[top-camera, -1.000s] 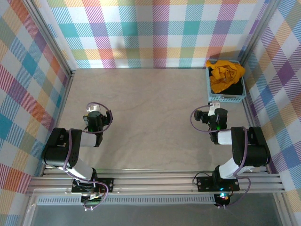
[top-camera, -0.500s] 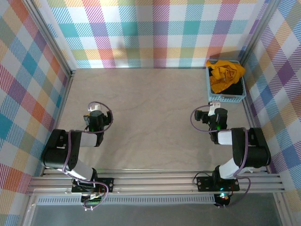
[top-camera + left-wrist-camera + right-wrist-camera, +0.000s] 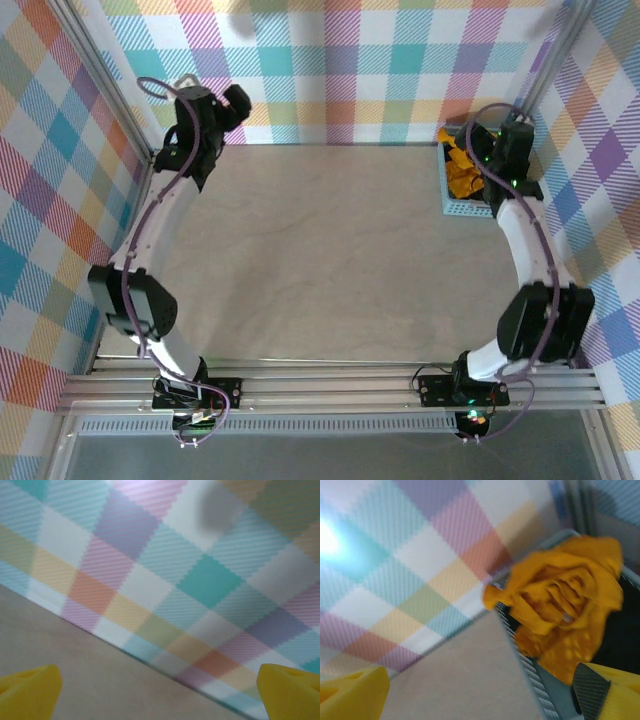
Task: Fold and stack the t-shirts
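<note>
Two garments sat bunched in the light blue basket (image 3: pixel 470 208) at the far right corner of the table (image 3: pixel 320 260). The orange-yellow shirt (image 3: pixel 560 615) was heaped on top, with the black garment (image 3: pixel 626 630) under and beside it. The right gripper (image 3: pixel 480 695) hung by the basket's left edge, its fingers spread wide with nothing between them. In its wrist view the shirt lay ahead and off toward the right finger, apart from both pads. The left gripper (image 3: pixel 160 692), equally wide and empty, faced the checked wall (image 3: pixel 200 580) at the far left corner, well apart from the basket across the table. That made the right arm plainly the nearer one for a first pick. The shirt was a crumpled ball with no long axis to line up on (sleeves and hem could not be told apart). My judgement was that the fingers needed to shift rightward and down onto the top folds, clearing the lattice rim.
</note>
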`<move>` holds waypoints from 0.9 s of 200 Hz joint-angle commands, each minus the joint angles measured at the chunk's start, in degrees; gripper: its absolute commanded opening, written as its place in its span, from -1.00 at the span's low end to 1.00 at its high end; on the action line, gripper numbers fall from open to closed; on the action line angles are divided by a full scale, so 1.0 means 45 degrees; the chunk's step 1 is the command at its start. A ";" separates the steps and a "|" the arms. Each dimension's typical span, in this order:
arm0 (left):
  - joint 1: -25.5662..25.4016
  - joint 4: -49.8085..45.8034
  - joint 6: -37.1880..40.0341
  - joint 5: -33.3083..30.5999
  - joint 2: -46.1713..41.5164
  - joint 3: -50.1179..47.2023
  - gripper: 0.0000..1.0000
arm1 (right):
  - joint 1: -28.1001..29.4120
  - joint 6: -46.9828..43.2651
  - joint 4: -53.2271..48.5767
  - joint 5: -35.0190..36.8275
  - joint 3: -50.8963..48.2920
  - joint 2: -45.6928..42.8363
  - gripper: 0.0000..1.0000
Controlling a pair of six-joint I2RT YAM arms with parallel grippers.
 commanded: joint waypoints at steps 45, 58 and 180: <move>-0.2726 -0.2248 -0.0739 0.5748 0.2180 0.2541 0.90 | -0.1717 0.3626 -0.3877 -0.1660 0.6003 0.7025 0.87; -0.3009 -0.2456 -0.0713 0.5819 0.2051 0.2435 0.89 | -0.1830 0.3764 -0.4132 -0.2179 0.7115 0.8210 0.80; -0.3435 -0.2977 -0.0484 0.5123 0.0469 0.0326 0.76 | -0.0419 0.2967 -0.0198 -0.1118 0.5311 0.5772 -1.00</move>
